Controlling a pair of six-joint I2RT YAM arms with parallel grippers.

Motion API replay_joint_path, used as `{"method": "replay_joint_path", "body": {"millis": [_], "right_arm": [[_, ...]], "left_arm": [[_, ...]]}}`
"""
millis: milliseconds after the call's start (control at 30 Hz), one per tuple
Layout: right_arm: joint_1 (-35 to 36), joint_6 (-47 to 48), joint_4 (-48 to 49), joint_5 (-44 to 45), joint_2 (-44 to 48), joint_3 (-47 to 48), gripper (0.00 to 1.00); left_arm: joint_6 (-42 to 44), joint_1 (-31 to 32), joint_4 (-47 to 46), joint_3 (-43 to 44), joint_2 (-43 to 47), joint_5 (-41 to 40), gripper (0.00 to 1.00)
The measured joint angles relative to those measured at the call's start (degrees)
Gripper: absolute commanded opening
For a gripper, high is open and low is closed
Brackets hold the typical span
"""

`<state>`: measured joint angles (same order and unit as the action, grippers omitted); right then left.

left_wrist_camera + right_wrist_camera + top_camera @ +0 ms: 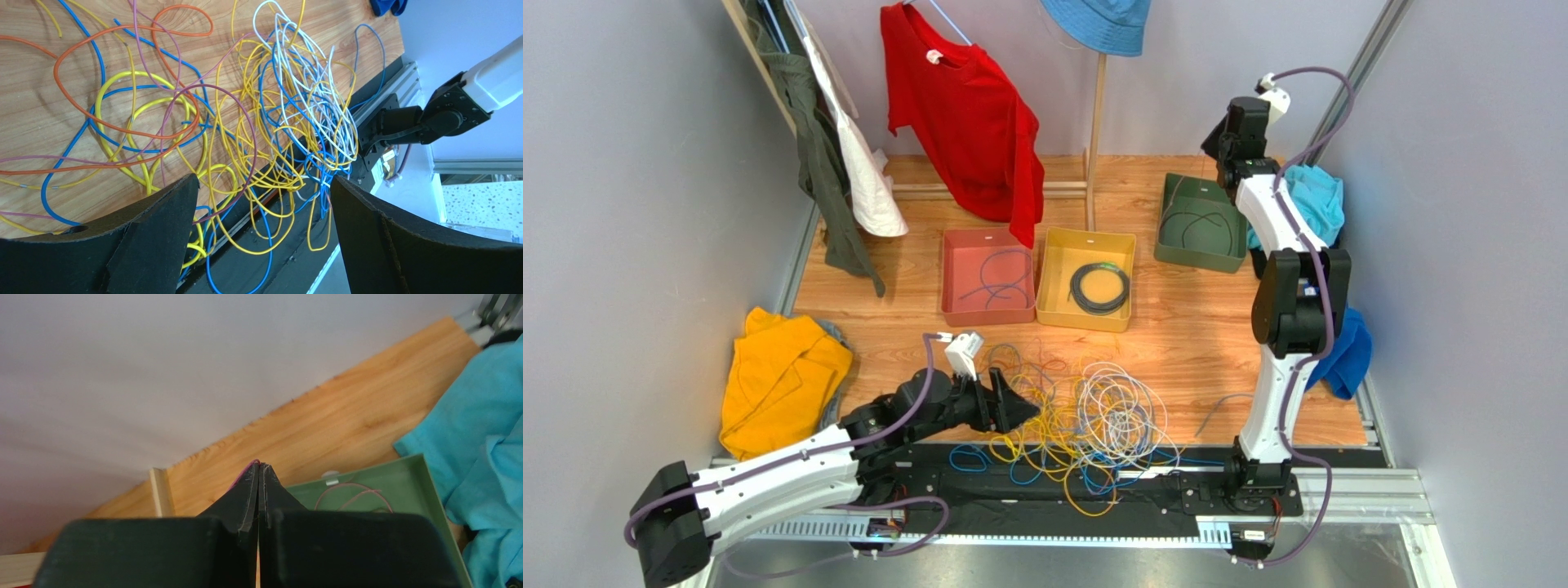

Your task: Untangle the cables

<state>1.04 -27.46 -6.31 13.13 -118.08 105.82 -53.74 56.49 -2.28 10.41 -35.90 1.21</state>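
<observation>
Left claw gapes wide above the cables; right claw is pinched shut. Cables look light, limp, snag-prone: take one loose outer loop.

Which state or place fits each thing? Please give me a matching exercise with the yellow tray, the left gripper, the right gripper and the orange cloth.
Things:
1. yellow tray
2. left gripper
3. right gripper
4. orange cloth

States or places:
A. jaws shut
B. wide open, facing the tangle of cables
C. lies on the far left of the top view
D. holds a black coiled cable

Pairs: 1-D, 2-B, 3-A, 4-C
</observation>
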Motion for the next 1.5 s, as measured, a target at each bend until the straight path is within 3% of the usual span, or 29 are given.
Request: {"method": "replay_joint_path", "body": {"millis": [133,267,333,367,400,567,700,800,933,1067,1267,1433,1500], "right_arm": [[0.0,-0.8,-1.5,-1.5,-1.8,-2.7,0.00],[0.0,-1.1,-3.2,-1.4,-2.2,-5.0,0.50],[0.0,-1.1,-4.9,-0.6,-2.5,-4.6,0.62],[0.0,-0.8,-6.4,0.2,-2.7,-3.9,0.83],[0.0,-0.7,-8.1,1.0,-2.9,-3.1,0.88],[0.0,-0.8,-13.7,4.6,-1.7,-1.4,0.88],[0.0,-1.3,-14.4,4.8,3.4,-6.5,0.83],[0.2,-1.4,-14.3,2.8,9.5,-11.8,0.83],[1.8,0.0,-13.7,-1.1,11.6,-11.0,0.83],[7.2,4.6,-14.4,-3.4,5.7,-4.7,0.83],[15.1,10.1,-14.9,-4.2,-3.3,-3.1,0.83],[17.1,13.1,-17.1,-1.8,-11.1,3.0,0.82],[17.1,14.0,-17.4,-0.2,-13.0,5.3,0.78]], "left_arm": [[0.0,0.0,-0.2,-0.7,1.3,-0.2,0.88],[0.0,0.0,0.1,-1.0,1.4,-0.2,0.88],[0.0,0.0,0.2,-1.0,1.4,-0.2,0.88],[0.0,0.0,0.3,-1.0,1.4,-0.2,0.87],[0.0,0.0,0.6,-1.0,1.6,-0.2,0.87],[0.1,0.0,2.2,-0.9,3.6,-0.2,0.87],[0.4,0.0,5.2,-0.4,6.8,-1.7,0.86],[0.7,0.0,7.6,0.6,9.0,-3.0,0.86],[0.7,0.0,9.1,1.6,10.9,-3.9,0.86],[0.5,0.0,10.3,1.6,11.5,-4.2,0.86],[0.5,0.0,11.2,1.5,11.4,-4.3,0.86],[0.6,0.0,11.0,1.6,10.1,-4.3,0.86],[0.7,0.0,10.9,1.6,8.8,-4.3,0.86]]}}
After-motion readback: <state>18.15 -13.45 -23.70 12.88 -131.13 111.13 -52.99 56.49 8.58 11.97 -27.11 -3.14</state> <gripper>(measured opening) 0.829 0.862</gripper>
